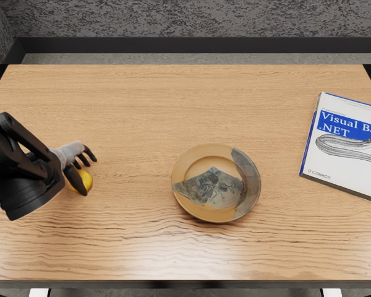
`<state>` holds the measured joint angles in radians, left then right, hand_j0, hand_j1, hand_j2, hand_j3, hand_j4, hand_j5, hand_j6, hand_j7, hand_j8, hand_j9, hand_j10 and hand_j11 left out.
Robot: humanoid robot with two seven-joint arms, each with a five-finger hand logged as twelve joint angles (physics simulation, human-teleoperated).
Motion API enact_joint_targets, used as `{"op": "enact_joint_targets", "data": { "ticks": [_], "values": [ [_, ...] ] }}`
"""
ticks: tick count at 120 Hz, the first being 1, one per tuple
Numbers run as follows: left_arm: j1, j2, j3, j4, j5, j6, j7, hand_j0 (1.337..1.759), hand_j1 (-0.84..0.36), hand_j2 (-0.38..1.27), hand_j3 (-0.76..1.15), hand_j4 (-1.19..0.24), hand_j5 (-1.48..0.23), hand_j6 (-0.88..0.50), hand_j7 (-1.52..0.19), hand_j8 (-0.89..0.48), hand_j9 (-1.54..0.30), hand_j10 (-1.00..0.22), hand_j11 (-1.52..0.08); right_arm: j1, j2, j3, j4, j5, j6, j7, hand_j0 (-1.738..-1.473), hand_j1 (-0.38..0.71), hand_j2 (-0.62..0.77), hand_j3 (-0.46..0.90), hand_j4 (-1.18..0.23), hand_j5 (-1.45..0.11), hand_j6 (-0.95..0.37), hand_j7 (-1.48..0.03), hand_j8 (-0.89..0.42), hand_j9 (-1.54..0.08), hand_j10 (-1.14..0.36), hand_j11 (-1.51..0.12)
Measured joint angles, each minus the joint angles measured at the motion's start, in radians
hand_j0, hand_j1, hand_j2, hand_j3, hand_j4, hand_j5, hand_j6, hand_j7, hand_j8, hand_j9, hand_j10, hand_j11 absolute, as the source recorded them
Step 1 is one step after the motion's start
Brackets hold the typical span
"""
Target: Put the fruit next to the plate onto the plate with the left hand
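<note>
Left hand point(73, 162) over yellow fruit point(85, 180) left of plate point(177, 176); fingers point(86, 156) half-spread, empty; probably light, rolls (grasp its middle).

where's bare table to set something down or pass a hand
Bare wood runs along the far edge of the table, between the yellow fruit and the plate, and between plate and book. Crowded only at the left, where the left hand is at the fruit.

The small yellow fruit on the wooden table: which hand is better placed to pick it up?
Left. The left hand is right at the small round yellow fruit, fingers spread, to the left of the round tan ceramic plate. The right arm is not in view at all.
</note>
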<state>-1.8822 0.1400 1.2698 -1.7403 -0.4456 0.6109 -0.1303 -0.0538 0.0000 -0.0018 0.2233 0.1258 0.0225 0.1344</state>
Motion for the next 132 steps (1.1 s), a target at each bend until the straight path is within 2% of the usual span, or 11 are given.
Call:
{"op": "enact_joint_targets", "data": {
  "ticks": [9, 15, 42, 52, 53, 58, 66, 92, 102, 126, 132],
  "values": [
    [0.000, 0.001, -0.003, -0.002, 0.000, -0.009, 0.001, 1.657, -0.25, 0.15, 0.00, -0.51, -0.67, -0.51, -0.67, -0.52, -0.67, -0.51, -0.67, 0.000, 0.000, 0.000, 0.000, 0.000, 0.000, 0.000, -1.658, -0.34, 0.00, 0.00, -0.01, -0.01, -0.01, -0.01, -0.01, -0.01, -0.01, -0.01],
    [-0.006, -0.002, -0.004, -0.002, 0.001, -0.045, 0.005, 1.656, -0.30, 0.19, 0.00, -0.60, -0.76, -0.58, -0.76, -0.47, -0.77, -0.51, -0.78, 0.000, 0.000, 0.000, 0.000, 0.000, 0.000, 0.000, -1.658, -0.34, 0.00, 0.00, -0.01, -0.01, -0.01, -0.01, -0.01, -0.01, -0.01, -0.01],
    [-0.024, 0.003, -0.005, -0.004, 0.001, -0.123, 0.034, 1.654, -0.31, 0.48, 0.00, -0.78, -1.01, -0.65, -1.00, -0.46, -1.01, -0.56, -1.03, 0.000, 0.000, 0.000, 0.000, 0.000, 0.000, 0.000, -1.658, -0.34, 0.00, 0.00, -0.01, -0.01, -0.01, -0.01, -0.01, -0.01, -0.01, -0.01],
    [-0.042, 0.011, -0.002, -0.004, -0.001, -0.149, 0.043, 1.653, -0.32, 0.48, 0.00, -0.80, -1.08, -0.61, -1.06, -0.43, -1.06, -0.54, -1.07, 0.000, 0.000, 0.000, 0.000, 0.000, 0.000, 0.000, -1.658, -0.34, 0.00, 0.00, -0.01, -0.01, -0.01, -0.01, -0.01, -0.01, -0.01, -0.01],
    [-0.051, 0.016, -0.001, -0.005, -0.001, -0.152, 0.045, 1.653, -0.32, 0.49, 0.00, -0.81, -1.08, -0.62, -1.06, -0.47, -1.06, -0.54, -1.08, 0.000, 0.000, 0.000, 0.000, 0.000, 0.000, 0.000, -1.658, -0.34, 0.00, 0.00, -0.01, -0.01, -0.01, -0.01, -0.01, -0.01, -0.01, -0.01],
    [-0.075, 0.032, 0.001, -0.005, -0.001, -0.176, 0.051, 1.653, -0.33, 0.49, 0.00, -0.81, -1.09, -0.61, -1.07, -0.43, -1.07, -0.53, -1.09, 0.000, 0.000, 0.000, 0.000, 0.000, 0.000, 0.000, -1.658, -0.34, 0.00, 0.00, -0.01, -0.01, -0.01, -0.01, -0.01, -0.01, -0.01, -0.01],
    [-0.106, 0.039, 0.005, -0.005, -0.001, -0.215, 0.058, 1.652, -0.30, 0.42, 0.00, -0.82, -1.12, -0.60, -1.09, -0.43, -1.09, -0.53, -1.11, 0.000, 0.000, 0.000, 0.000, 0.000, 0.000, 0.000, -1.658, -0.34, 0.00, 0.00, -0.01, -0.01, -0.01, -0.01, -0.01, -0.01, -0.01, -0.01],
    [-0.180, 0.059, -0.004, -0.001, 0.002, -0.301, 0.063, 1.651, -0.26, 0.38, 0.00, -0.84, -1.16, -0.62, -1.13, -0.44, -1.12, -0.55, -1.14, 0.000, 0.000, 0.000, 0.000, 0.000, 0.000, 0.000, -1.658, -0.34, 0.00, 0.00, -0.01, -0.01, -0.01, -0.01, -0.01, -0.01, -0.01, -0.01],
    [-0.193, 0.055, -0.043, 0.001, 0.004, -0.312, 0.064, 1.651, -0.25, 0.37, 0.00, -0.84, -1.17, -0.61, -1.13, -0.44, -1.13, -0.55, -1.14, 0.000, 0.000, 0.000, 0.000, 0.000, 0.000, 0.000, -1.658, -0.34, 0.00, 0.00, -0.01, -0.01, -0.01, -0.01, -0.01, -0.01, -0.01, -0.01],
    [-0.290, 0.025, -0.196, 0.006, 0.008, -0.363, 0.064, 1.651, -0.24, 0.35, 0.00, -0.85, -1.18, -0.63, -1.15, -0.44, -1.13, -0.55, -1.15, 0.000, 0.000, 0.000, 0.000, 0.000, 0.000, 0.000, -1.658, -0.34, 0.00, 0.00, -0.01, -0.01, -0.01, -0.01, -0.01, -0.01, -0.01, -0.01],
    [-0.299, -0.011, -0.240, 0.007, 0.009, -0.368, 0.064, 1.651, -0.23, 0.32, 0.00, -0.85, -1.17, -0.63, -1.14, -0.44, -1.13, -0.56, -1.15, 0.000, 0.000, 0.000, 0.000, 0.000, 0.000, 0.000, -1.658, -0.34, 0.00, 0.00, -0.01, -0.01, -0.01, -0.01, -0.01, -0.01, -0.01, -0.01]
  ]
}}
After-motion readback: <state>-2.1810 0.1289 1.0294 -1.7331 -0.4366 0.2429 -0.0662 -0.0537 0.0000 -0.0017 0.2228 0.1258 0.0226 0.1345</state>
